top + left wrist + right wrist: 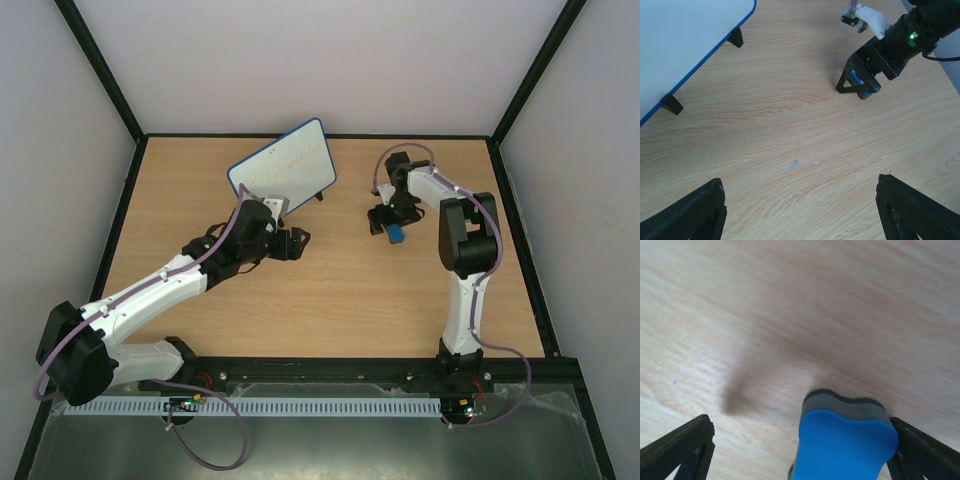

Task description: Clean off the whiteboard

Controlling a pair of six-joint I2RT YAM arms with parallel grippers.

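Wiping started yet? /bob
Nope, faint scribbles [298,156] on the whiteboard [283,172] by the table's [330,300] far edge. Right tool [387,227] wide open around the eraser [845,440], not clamped; left tool [800,210] open, empty. /kim

The whiteboard [283,167] stands on its feet [671,104] on the surface [340,300], in the far half and left of centre, with its face tipped back. The left arm [160,285] reaches in from the near left corner. Its jaws lie spread just in front of the board's near edge, over bare surface. Well apart to the right is the eraser [397,235], between the spread jaws of the right arm [462,240], close against one side with a gap on the other. That arm rises from the near right edge.
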